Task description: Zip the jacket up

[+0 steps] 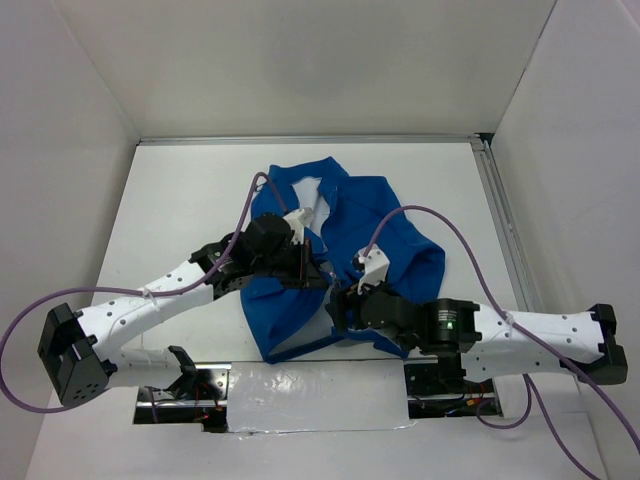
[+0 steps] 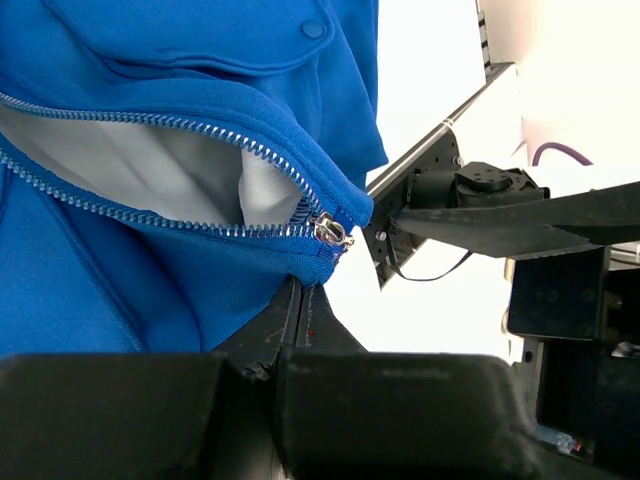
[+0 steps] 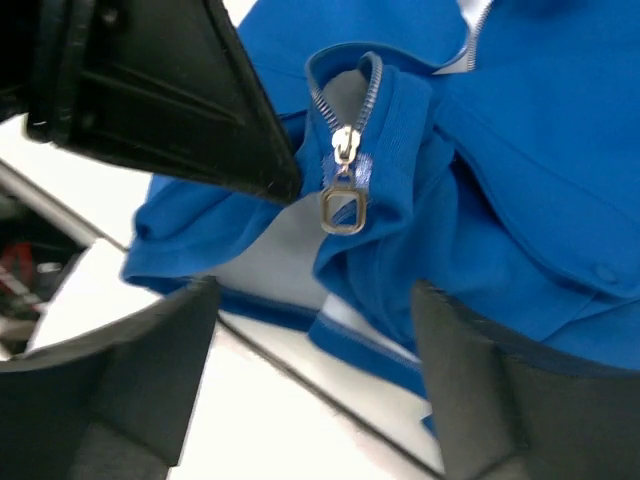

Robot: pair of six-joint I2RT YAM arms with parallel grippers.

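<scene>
The royal-blue jacket (image 1: 385,235) lies crumpled mid-table, its front open and white lining showing. My left gripper (image 1: 310,268) is shut on the jacket's bottom hem (image 2: 300,285), just below the silver zipper slider (image 2: 331,232); the two zipper rows spread apart to the left of it. My right gripper (image 1: 345,305) is open and empty, right in front of the slider and its hanging pull tab (image 3: 345,208), which hangs ahead of its open jaws without touching them. The left gripper's fingers (image 3: 170,100) show at the upper left of the right wrist view.
White walls enclose the table on three sides. A metal rail (image 1: 500,210) runs along the right edge. A foil-covered patch (image 1: 310,398) lies at the near edge between the arm bases. Purple cables (image 1: 440,225) loop over both arms.
</scene>
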